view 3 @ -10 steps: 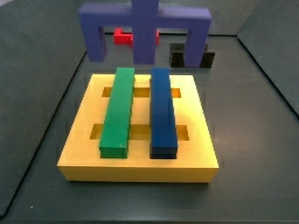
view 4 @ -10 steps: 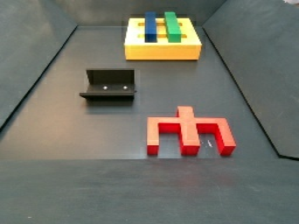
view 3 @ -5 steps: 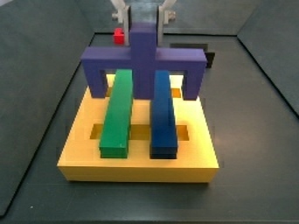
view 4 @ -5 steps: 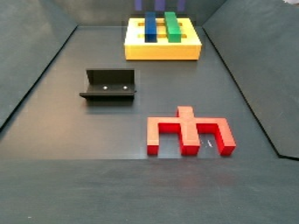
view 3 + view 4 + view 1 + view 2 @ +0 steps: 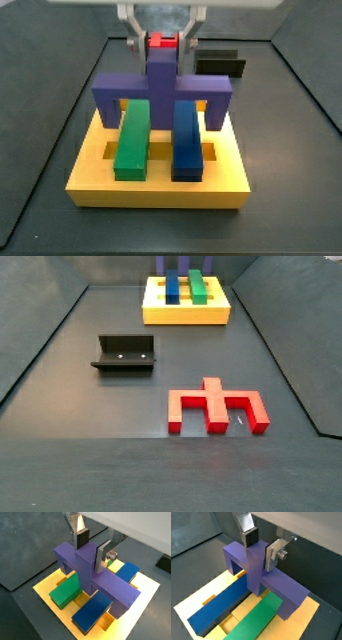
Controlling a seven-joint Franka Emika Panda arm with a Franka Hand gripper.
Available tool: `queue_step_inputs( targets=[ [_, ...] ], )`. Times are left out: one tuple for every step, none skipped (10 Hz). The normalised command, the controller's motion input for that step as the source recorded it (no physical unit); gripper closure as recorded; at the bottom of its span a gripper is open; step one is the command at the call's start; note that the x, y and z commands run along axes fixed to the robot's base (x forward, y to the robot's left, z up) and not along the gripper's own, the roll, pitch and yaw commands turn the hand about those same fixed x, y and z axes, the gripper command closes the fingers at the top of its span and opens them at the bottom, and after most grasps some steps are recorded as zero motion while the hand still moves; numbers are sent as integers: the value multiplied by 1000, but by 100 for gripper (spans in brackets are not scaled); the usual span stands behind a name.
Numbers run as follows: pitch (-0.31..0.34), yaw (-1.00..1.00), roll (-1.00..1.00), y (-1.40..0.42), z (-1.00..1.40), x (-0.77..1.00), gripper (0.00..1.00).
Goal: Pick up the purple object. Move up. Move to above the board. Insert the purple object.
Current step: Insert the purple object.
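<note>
The purple object (image 5: 160, 85) hangs above the green bar (image 5: 134, 135) and the blue bar (image 5: 187, 140) at the far end of the yellow board (image 5: 160, 185). Its legs hang in the air above the board. My gripper (image 5: 162, 55) is above it, shut on its raised central stub. Both wrist views show the gripper (image 5: 92, 553) (image 5: 261, 552) with pads against the stub of the purple object (image 5: 100, 577) (image 5: 254, 567) over the board (image 5: 150, 587) (image 5: 198, 597). In a side view only the leg ends (image 5: 160, 264) show above the board (image 5: 186, 314).
A black block (image 5: 218, 63) lies behind the board. The fixture (image 5: 124, 354) stands mid-floor. A large red piece (image 5: 214, 406) lies nearer the front. Dark walls enclose the floor.
The gripper has carried the purple object forward and down, from high behind the board to hanging over the two bars, still above the board.
</note>
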Motion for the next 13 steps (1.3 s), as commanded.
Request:
queue_step_inputs(
  targets=[
    [0,0,109,-137,-234,34,100],
    [0,0,90,-129,-223,0,100],
    [0,0,73,-177,-143,0,100],
    [0,0,89,-166,-211,0,100],
    [-3,3,94,-166,-291,0,100],
    [-29,0,97,-151,-397,0,100],
    [-7,0,76,-117,-314,9,100],
    [0,0,50,-103,-234,71,100],
    [0,0,36,-49,-186,151,100],
    [0,0,56,0,-200,151,100],
    [19,-14,73,0,-174,149,100],
    [43,-29,76,0,-157,189,100],
    [0,0,24,-60,-260,209,100]
  ],
)
